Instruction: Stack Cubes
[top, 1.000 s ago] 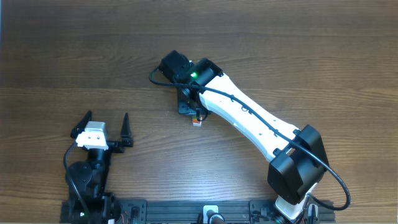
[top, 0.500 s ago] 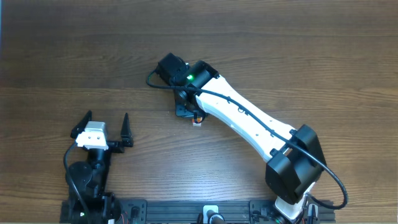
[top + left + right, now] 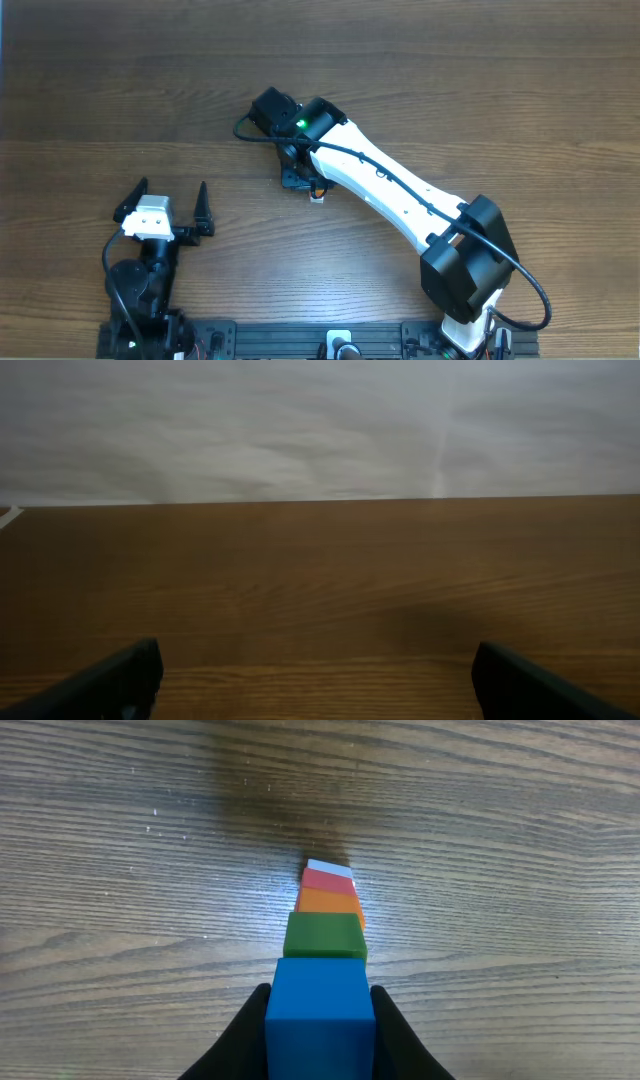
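Observation:
A leaning tower of cubes stands on the wooden table: white at the bottom, then red, orange and green, with a blue cube on top. My right gripper is shut on the blue cube, which rests on the green one. From above, the right gripper covers most of the stack, whose foot peeks out beside it. My left gripper stands open near its base, far from the stack, with nothing between its fingers.
The bare wooden table stretches all around the stack. The right arm's white link crosses the middle diagonally. A pale wall rises beyond the table's far edge in the left wrist view.
The right arm has shifted slightly to the left with the blue cube in its gripper. The left arm has not moved.

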`<state>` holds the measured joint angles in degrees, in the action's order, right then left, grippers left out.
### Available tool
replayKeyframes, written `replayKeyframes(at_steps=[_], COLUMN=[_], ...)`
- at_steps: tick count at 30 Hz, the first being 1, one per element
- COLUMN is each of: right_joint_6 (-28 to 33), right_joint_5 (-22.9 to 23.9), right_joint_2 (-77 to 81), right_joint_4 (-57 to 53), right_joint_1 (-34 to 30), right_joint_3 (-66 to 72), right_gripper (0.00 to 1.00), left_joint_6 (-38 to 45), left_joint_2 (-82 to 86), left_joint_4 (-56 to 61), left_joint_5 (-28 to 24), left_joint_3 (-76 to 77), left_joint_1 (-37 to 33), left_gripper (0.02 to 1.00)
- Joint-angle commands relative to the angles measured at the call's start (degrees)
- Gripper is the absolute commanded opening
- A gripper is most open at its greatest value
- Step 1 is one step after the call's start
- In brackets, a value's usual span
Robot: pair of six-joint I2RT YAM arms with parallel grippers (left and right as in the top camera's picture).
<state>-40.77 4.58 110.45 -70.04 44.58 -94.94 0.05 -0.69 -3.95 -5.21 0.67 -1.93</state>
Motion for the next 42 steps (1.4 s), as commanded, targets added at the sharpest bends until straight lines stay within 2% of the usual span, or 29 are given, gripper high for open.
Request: replayKeyframes(at_steps=[1, 8, 11, 14, 20, 25, 31, 37, 42], right_joint_6=[-0.8, -0.8, -0.8, -0.7, -0.7, -0.7, -0.1, 5.4, 12.1], right_joint_5=[-0.2, -0.2, -0.2, -0.2, -0.2, 0.0, 0.4, 0.4, 0.8], right_joint_2=[0.8, 1.2, 1.3, 1.3, 1.3, 1.3, 1.2, 0.6, -0.7], right_joint_4=[0.1, 0.2, 0.2, 0.2, 0.2, 0.2, 1.4, 4.7, 2.8], right_joint_1=[0.3, 0.3, 0.3, 0.3, 0.3, 0.3, 0.3, 0.0, -2.9], right_joint_3=[-0.9, -0.9, -0.9, -0.9, -0.9, -0.9, -0.9, -2.7, -11.3], right_gripper=[0.012, 0.053, 0.169, 0.380, 0.641, 0.991, 0.993, 0.993, 0.993], left_joint_6=[1.0, 1.0, 1.0, 1.0, 1.0, 1.0, 1.0, 1.0, 1.0], left_joint_2=[0.3, 0.3, 0.3, 0.3, 0.3, 0.3, 0.3, 0.3, 0.3], left_joint_4=[0.0, 0.0, 0.0, 0.0, 0.0, 0.0, 0.0, 0.0, 0.0], left_joint_5=[-0.5, -0.5, -0.5, -0.5, -0.5, -0.5, -0.5, -0.5, -0.5], left_joint_3=[-0.3, -0.3, -0.3, -0.3, -0.3, -0.3, -0.3, -0.3, -0.3], left_joint_1=[0.2, 0.2, 0.2, 0.2, 0.2, 0.2, 0.2, 0.2, 0.2], left_gripper=[1.000, 1.000, 1.000, 1.000, 1.000, 1.000, 1.000, 1.000, 1.000])
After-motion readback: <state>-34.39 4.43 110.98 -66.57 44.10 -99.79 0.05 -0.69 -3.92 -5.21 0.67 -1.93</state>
